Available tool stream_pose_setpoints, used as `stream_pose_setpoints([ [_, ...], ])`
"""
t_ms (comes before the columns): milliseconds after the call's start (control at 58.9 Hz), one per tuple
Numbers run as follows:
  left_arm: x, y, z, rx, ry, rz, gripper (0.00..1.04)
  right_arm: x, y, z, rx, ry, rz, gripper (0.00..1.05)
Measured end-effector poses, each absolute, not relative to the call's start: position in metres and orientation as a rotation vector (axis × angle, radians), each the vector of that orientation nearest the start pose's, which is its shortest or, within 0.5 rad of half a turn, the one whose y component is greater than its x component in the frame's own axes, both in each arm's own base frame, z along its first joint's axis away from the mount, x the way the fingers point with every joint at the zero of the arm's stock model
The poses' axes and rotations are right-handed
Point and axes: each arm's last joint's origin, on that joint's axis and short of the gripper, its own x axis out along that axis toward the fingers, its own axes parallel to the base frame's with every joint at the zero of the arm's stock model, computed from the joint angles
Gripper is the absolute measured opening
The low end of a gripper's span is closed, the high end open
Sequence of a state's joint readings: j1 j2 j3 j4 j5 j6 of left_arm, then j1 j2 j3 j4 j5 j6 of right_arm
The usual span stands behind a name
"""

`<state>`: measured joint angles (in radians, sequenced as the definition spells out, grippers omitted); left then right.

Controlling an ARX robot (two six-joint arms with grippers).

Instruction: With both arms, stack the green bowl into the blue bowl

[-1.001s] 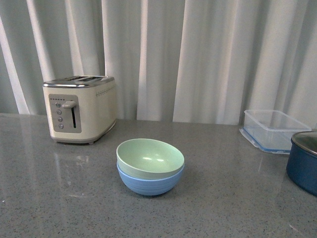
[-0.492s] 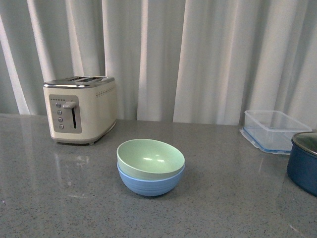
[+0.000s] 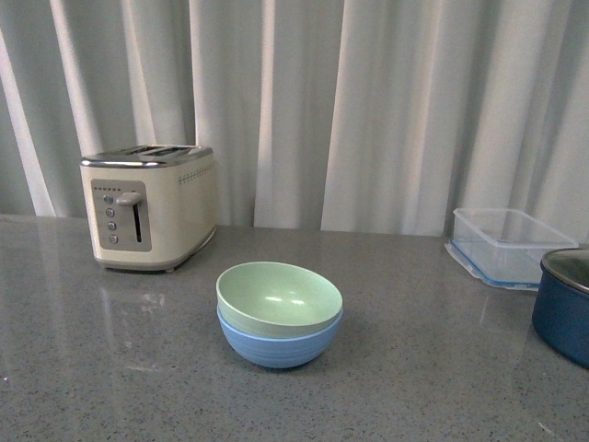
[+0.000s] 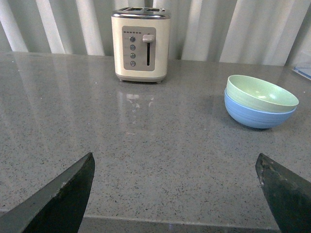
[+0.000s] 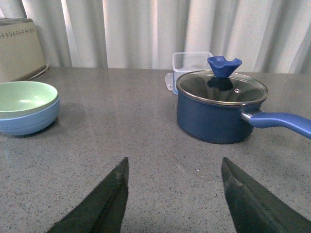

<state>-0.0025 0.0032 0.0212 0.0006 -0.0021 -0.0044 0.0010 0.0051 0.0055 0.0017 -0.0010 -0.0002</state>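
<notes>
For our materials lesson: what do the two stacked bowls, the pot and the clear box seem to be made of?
Green bowl and blue bowl: probably matte plastic, going by the soft, dull sheen; the blue one has moulded rings.
Pot: likely enamelled or painted metal, glossy navy, with a see-through glass-like lid rimmed in metal.
Clear box: transparent plastic, apparently.

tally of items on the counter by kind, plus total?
Bowls: 2, green bowl nested in blue bowl
Toaster: 1
Clear plastic container: 1
Navy pot with glass lid: 1
Total: 5
</notes>
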Motion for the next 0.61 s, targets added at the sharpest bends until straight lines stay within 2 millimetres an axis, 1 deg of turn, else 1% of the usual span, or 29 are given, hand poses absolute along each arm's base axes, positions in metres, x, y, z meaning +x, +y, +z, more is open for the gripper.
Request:
stream_pose_setpoints([
  [136,0.0966,-0.0002,0.1705,-0.004,-0.018,0.000,0.98,0.0977,0.0001,0.1652,0.000,-0.002,0.002,0.84],
  [187,0.0966,-0.0002,0.1705,-0.004,-0.019,0.000,0.98,0.0977,0.0001,0.1652,0.000,-0.002,0.002,0.96],
  [204,0.0966,-0.0002,0.1705,-0.004,-0.018,-0.001,0.98,0.0977,0.0001,0.1652,0.001,-0.002,0.002,0.97],
  [255,0.0966,-0.0002,0.1705,-0.004,-0.018,-0.001,0.98,0.0977,0.0001,0.1652,0.000,-0.002,0.002,0.94],
  [611,0.0966,-0.0002,0.1705,-0.004,-0.018,0.000,0.98,0.0977,0.0001,0.1652,0.000,-0.002,0.002,0.95],
])
